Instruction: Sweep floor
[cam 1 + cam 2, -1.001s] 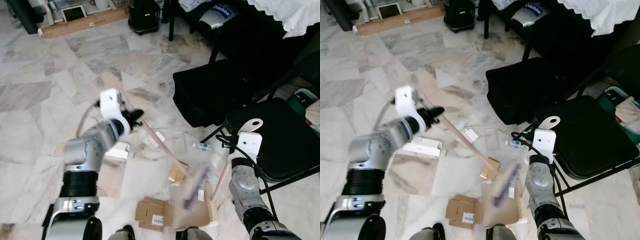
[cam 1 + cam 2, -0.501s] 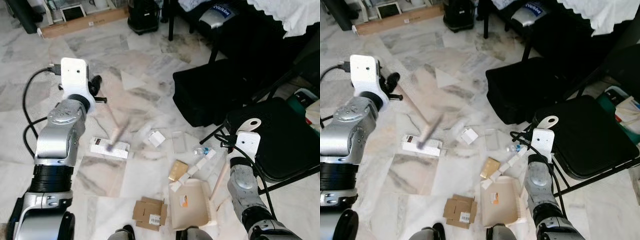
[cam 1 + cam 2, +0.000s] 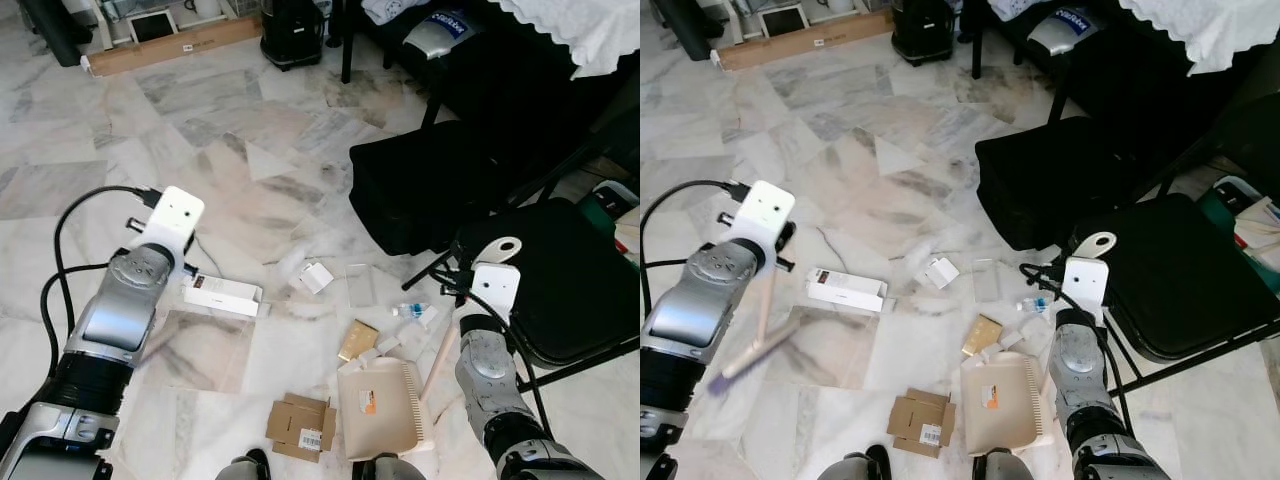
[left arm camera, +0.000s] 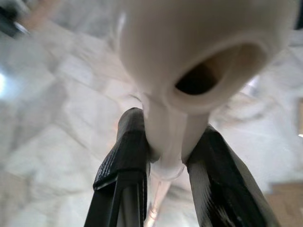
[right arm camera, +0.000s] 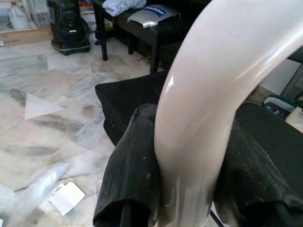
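Two tools were held: the left gripper [image 4: 163, 156] clamped the broom [image 3: 758, 335], its long axis slanting away from the dustpan [image 3: 378, 408]; the right gripper [image 5: 189, 179] gripped the dustpan's handle, nearer the scraps [image 3: 356, 341].

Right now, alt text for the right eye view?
Left claw holds a broom, swung out over the marble floor. Right claw grips the cream dustpan handle, pan resting by scattered litter: white box, flattened cardboard.
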